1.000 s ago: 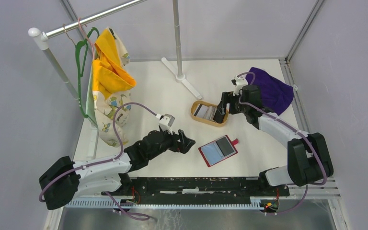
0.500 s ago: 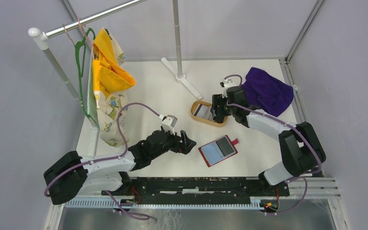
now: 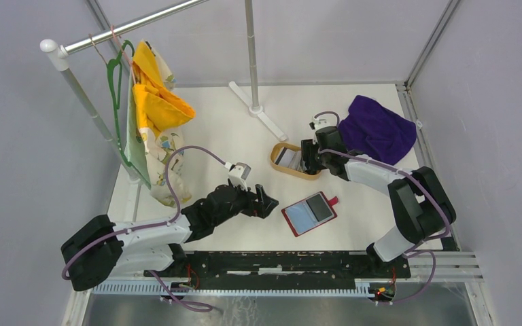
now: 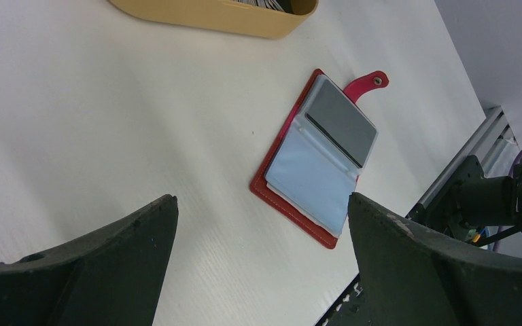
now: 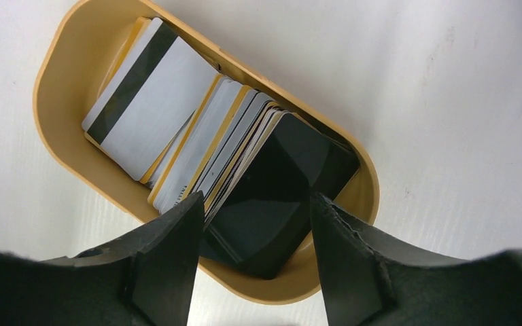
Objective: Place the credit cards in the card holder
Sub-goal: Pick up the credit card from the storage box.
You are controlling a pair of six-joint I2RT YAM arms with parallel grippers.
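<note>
Nearest the arm bases, the left gripper [image 3: 269, 202] was held low over the white table [image 3: 224, 136] with its fingers spread to their widest and nothing between them. It appeared to be parked there, aimed at the holder, ready to steady it.

Just beyond it, the small red leather-like bifold card holder [image 4: 312, 159] was laid open and flat, with its snap tab [image 4: 370, 83] turned outward, so that the pockets were presented upward. A pale blue card [image 4: 309, 178] and a dark grey card [image 4: 340, 122] were already seated in its inner pockets.

Further back, the tan oval wooden tray [image 5: 41, 102] was seen with the remaining thin plastic credit cards [image 5: 197, 136] fanned inside it, a white card with a black stripe [image 5: 146, 102] at one end and a glossy black card [image 5: 272, 183] on top at the other. The right gripper [image 5: 255, 204] was lowered over the tray, its fingers partly spread and set astride the black card. No clamp on the card could be made out, and the card was not lifted. The next pick was judged to be that card.

Farthest off, a crumpled purple cloth [image 3: 377, 129] and a metal garment rack [image 3: 250, 54] were left untouched.
</note>
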